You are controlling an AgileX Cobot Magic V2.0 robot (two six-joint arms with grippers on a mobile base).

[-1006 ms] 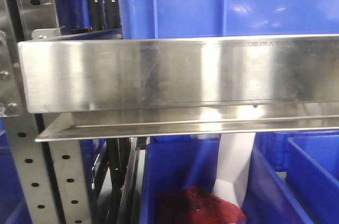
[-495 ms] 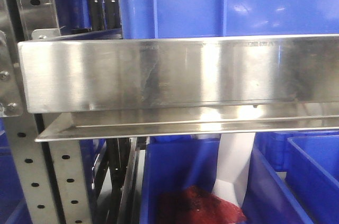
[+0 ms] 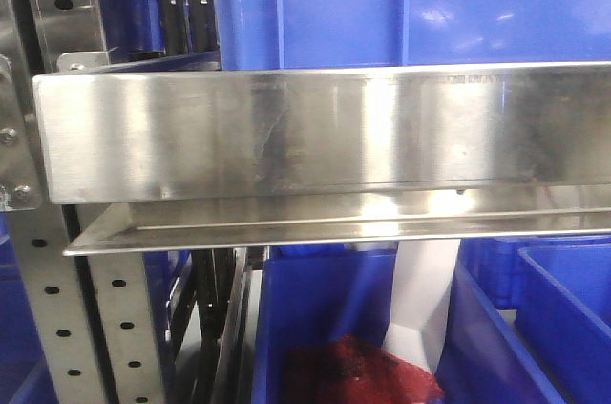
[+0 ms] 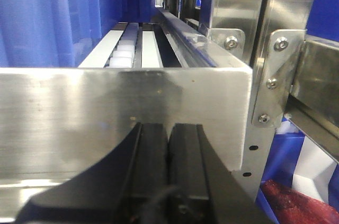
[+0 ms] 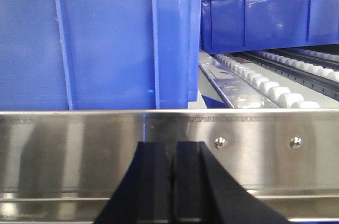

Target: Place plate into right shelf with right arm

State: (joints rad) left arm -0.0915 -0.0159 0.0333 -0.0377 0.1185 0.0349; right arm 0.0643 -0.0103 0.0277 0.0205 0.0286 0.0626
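The plate cannot be seen in any view, so I cannot tell where it is; it is not in either end effector. The right shelf (image 5: 159, 150) fills the right wrist view, its shiny front rail directly in front of the right end effector (image 5: 174, 181), whose two black fingers are pressed together with nothing between them. Behind the rail stands a large blue bin (image 5: 100, 38), and beside it white rollers (image 5: 265, 83) run back into the shelf. The left end effector (image 4: 168, 166) is also closed on nothing, facing a steel rail with hole-punched uprights (image 4: 265, 81) just beside it. In the front view, a lower blue bin (image 3: 325, 308) holds something dark red (image 3: 358, 375). I judge that either the plate is not yet picked, or it is already placed; the next move depends on finding it first.
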